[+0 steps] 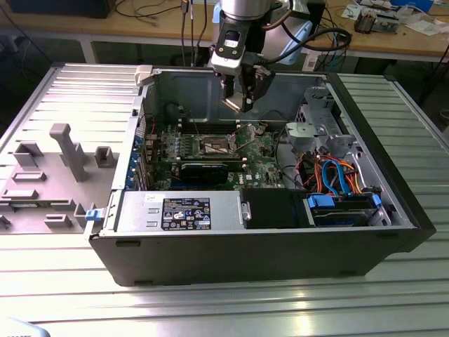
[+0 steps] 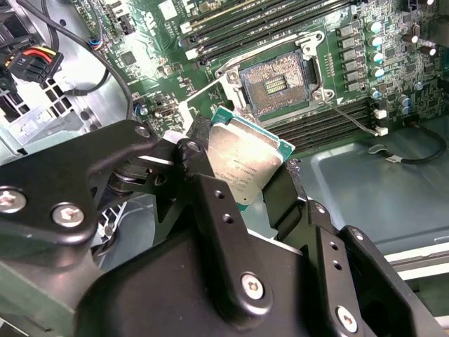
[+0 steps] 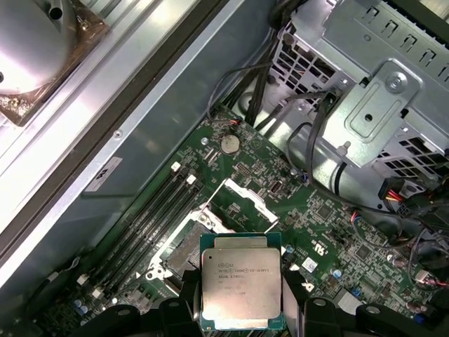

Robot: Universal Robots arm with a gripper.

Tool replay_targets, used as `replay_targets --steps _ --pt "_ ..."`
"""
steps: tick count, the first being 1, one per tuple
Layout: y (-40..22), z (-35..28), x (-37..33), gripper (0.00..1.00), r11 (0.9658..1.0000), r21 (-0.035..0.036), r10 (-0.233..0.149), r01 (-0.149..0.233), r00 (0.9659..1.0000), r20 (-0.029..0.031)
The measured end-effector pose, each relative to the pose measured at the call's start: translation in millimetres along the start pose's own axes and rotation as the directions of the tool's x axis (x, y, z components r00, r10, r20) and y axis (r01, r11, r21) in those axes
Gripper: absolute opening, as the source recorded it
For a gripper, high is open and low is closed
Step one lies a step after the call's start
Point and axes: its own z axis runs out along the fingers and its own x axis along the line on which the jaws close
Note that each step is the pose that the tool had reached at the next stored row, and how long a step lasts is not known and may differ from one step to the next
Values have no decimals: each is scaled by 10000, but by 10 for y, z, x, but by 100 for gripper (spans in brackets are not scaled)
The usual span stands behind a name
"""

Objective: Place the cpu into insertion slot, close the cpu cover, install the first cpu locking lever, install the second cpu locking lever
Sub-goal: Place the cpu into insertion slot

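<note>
A ribbed metal table [image 1: 210,302] bears an open black computer case [image 1: 280,249]. Over it the gripper [image 1: 242,105], black fingers [image 2: 200,151] clamped on the flat silvery square cpu [image 3: 240,288], hangs above the dark, metal-rimmed insertion slot [image 2: 277,84].

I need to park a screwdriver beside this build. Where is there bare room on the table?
Bare slatted table runs in front of the computer case and along the exterior view's right of it. The exterior view's left is crowded with grey fixtures. Inside, cables crowd the drive bay, and the jaws hold the cpu over the motherboard.
</note>
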Motion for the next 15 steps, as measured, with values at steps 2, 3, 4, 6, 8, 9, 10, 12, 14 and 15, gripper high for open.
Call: replay_targets --steps 2,3,4,6,8,9,10,12,14,15 --pt "0 0 0 55 10000 0 25 -25 10000 2" --pt "0 0 0 55 10000 -1 34 -34 10000 3" --pt "0 0 0 55 10000 0 44 -44 10000 3" --pt "0 0 0 55 10000 0 62 -62 10000 4" --pt "0 0 0 55 10000 0 78 -78 10000 6" --pt "0 0 0 55 10000 0 90 -90 10000 6" --pt "0 0 0 55 9999 0 102 -102 9999 7" --pt "0 0 0 55 9999 0 117 -117 9999 7" --pt "0 0 0 55 9999 0 144 -144 9999 10" --pt "0 0 0 55 9999 0 157 -157 9999 11"
